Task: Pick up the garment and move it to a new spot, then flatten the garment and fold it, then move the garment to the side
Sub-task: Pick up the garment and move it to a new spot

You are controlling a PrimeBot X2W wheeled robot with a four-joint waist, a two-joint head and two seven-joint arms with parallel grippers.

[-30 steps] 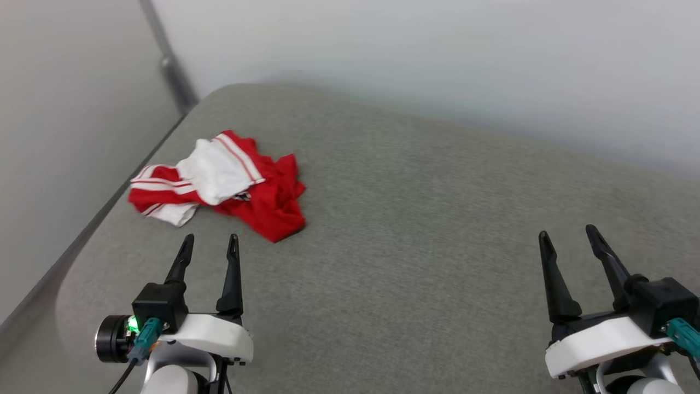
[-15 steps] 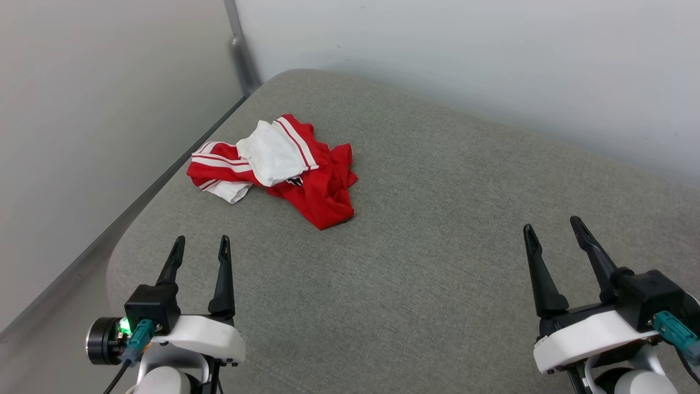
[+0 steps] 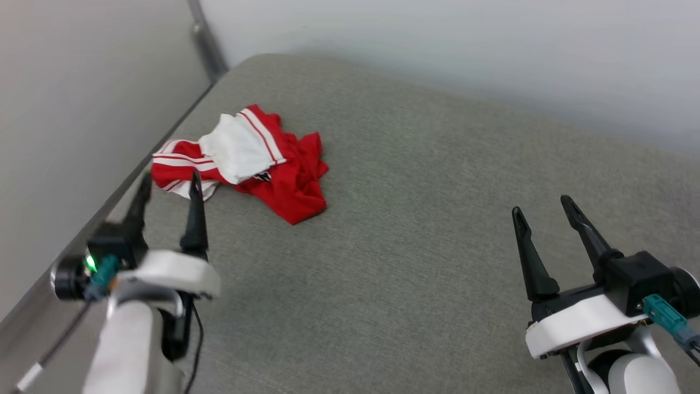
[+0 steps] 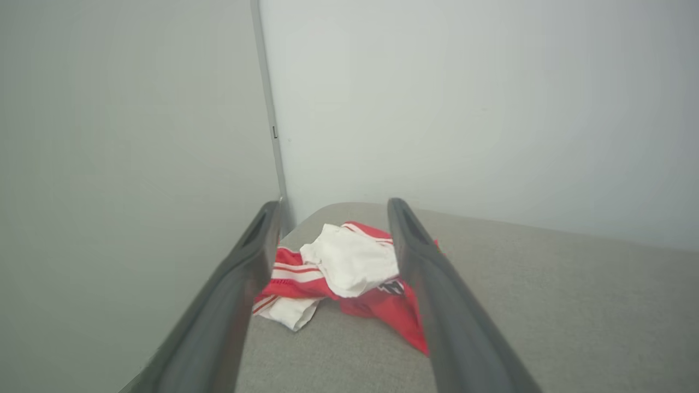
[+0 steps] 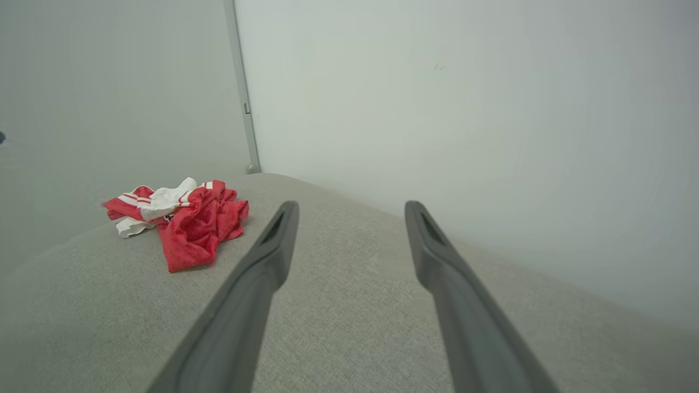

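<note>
A crumpled red-and-white jersey T-shirt (image 3: 292, 186) lies at eleven o'clock. The left gripper (image 3: 170, 176) and right gripper (image 3: 540, 204) hold their jaws apart, empty.

garment (image 3: 284, 183) lettering crumpled, nothing legible

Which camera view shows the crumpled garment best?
The head view: it shows the garment from above, large and almost whole; one finger of the left gripper overlaps its near edge. The left wrist view is closer, but both fingers cover its sides. The right wrist view shows it whole, but small and side-on.
</note>
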